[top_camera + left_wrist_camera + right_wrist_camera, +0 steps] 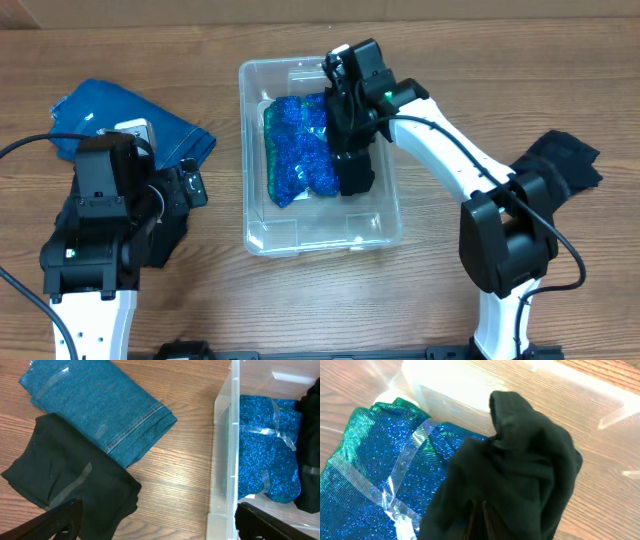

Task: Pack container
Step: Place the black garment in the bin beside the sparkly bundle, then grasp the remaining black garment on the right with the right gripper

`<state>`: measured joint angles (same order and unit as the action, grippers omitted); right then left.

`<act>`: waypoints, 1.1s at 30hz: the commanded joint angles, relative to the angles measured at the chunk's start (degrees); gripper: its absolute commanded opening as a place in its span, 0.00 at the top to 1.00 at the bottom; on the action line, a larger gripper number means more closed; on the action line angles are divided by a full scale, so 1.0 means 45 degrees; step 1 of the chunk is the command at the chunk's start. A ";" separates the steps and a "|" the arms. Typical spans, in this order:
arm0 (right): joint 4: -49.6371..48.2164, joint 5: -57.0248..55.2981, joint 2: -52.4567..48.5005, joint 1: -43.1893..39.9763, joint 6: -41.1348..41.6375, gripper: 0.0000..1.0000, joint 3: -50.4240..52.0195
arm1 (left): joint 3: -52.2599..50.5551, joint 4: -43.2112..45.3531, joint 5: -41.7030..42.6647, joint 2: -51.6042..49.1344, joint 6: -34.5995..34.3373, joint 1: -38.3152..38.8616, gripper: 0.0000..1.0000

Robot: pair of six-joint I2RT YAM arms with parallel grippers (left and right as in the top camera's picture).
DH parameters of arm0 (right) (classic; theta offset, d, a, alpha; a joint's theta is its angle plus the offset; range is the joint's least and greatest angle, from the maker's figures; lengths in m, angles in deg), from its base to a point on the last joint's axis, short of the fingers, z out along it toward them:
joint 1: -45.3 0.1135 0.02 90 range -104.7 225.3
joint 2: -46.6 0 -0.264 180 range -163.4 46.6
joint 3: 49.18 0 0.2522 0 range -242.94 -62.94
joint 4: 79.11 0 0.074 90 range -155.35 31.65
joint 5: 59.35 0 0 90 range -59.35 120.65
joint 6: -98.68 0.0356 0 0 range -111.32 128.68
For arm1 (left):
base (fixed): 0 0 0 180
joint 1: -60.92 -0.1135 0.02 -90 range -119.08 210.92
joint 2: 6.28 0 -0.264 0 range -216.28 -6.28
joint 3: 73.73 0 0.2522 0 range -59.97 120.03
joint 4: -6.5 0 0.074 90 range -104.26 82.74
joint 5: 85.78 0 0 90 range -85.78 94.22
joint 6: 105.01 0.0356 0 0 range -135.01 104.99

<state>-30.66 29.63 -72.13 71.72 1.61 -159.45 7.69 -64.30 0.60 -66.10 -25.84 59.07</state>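
The clear container [250, 238] stands mid-table, and its wall also shows in the left wrist view [222, 460] and the right wrist view [450, 390]. A sparkly blue cloth with tape [298, 150] lies inside it [265, 450] [385, 460]. My right gripper [350, 140] is inside the container's right half, shut on a black cloth [357, 170] [520, 470] that hangs beside the blue one. The fingers show in front of the cloth. My left gripper [190, 188] [160, 527] is open and empty, left of the container.
A folded blue denim cloth [120, 110] [100, 400] lies at the far left. A black cloth [65, 475] lies in front of it, under the left arm. Another black cloth [565, 165] lies at the right edge of the table.
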 commanded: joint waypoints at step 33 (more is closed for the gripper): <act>0.8388 0.0340 0.3147 -0.7344 0.7305 0.08 -0.4877 | 0.0301 -0.0024 0.0155 -0.0044 -0.0223 0.0063 0.00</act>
<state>3.59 23.97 -57.58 46.71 29.12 -182.38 7.69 -64.52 0.60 -66.10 -25.84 59.07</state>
